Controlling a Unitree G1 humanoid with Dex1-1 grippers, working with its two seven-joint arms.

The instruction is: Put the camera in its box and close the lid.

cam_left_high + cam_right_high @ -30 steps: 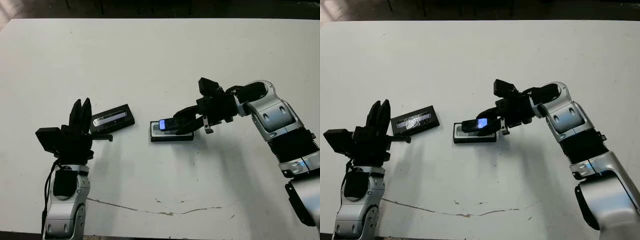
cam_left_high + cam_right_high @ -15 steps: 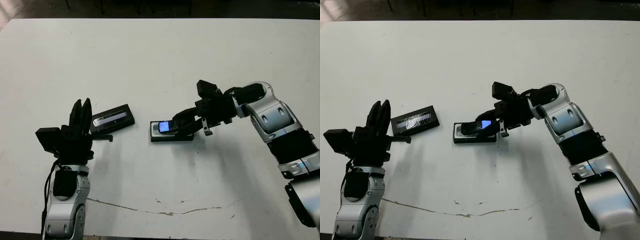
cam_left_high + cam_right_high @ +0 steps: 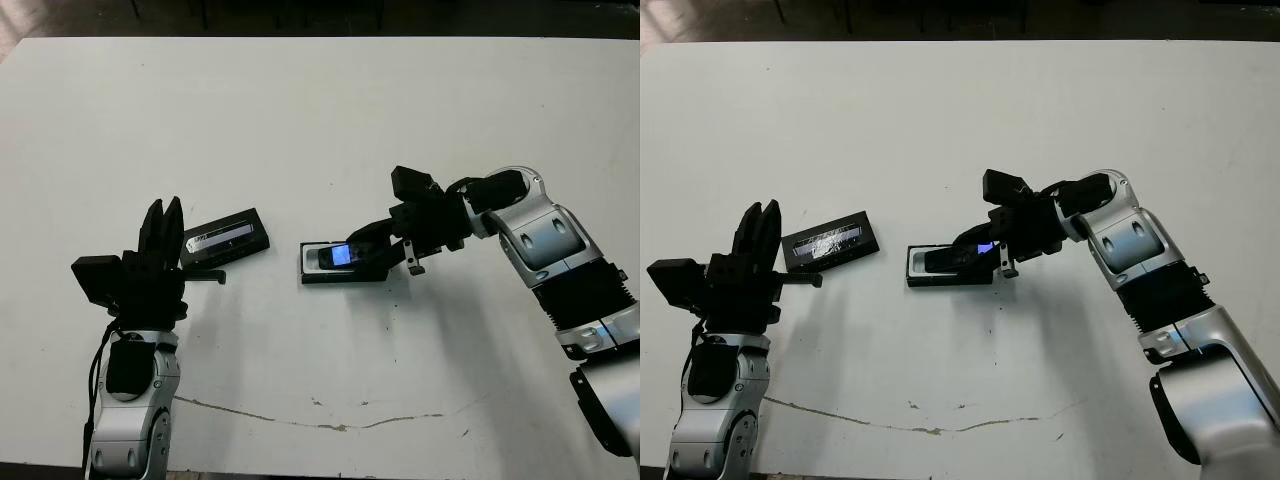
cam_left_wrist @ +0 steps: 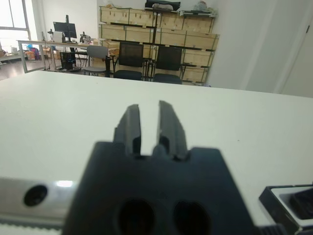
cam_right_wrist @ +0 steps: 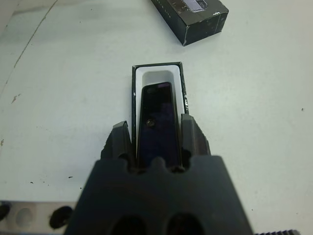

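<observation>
The black camera (image 3: 338,256), bluish screen up, lies lengthwise over the box (image 3: 309,266), a shallow black tray with white lining (image 5: 156,78) near the table's middle. My right gripper (image 3: 362,246) is shut on the camera's near end, one finger on each long side (image 5: 190,134). The camera's far end dips into the box. The flat black lid (image 3: 228,236) with a silvery strip rests to the left, also seen in the right wrist view (image 5: 191,14). My left gripper (image 3: 161,212) points forward, about level, beside the lid, fingers close together (image 4: 132,122), holding nothing.
The white table (image 3: 320,120) stretches bare behind and in front of the box. A thin dark crack line (image 3: 330,425) runs along the near edge. Beyond the table, the left wrist view shows chairs (image 4: 129,61) and wooden shelving.
My right gripper has lowered and moved slightly left, bringing the camera from a raised tilt down to lie almost flat in the box. The left arm and the lid have not moved.
</observation>
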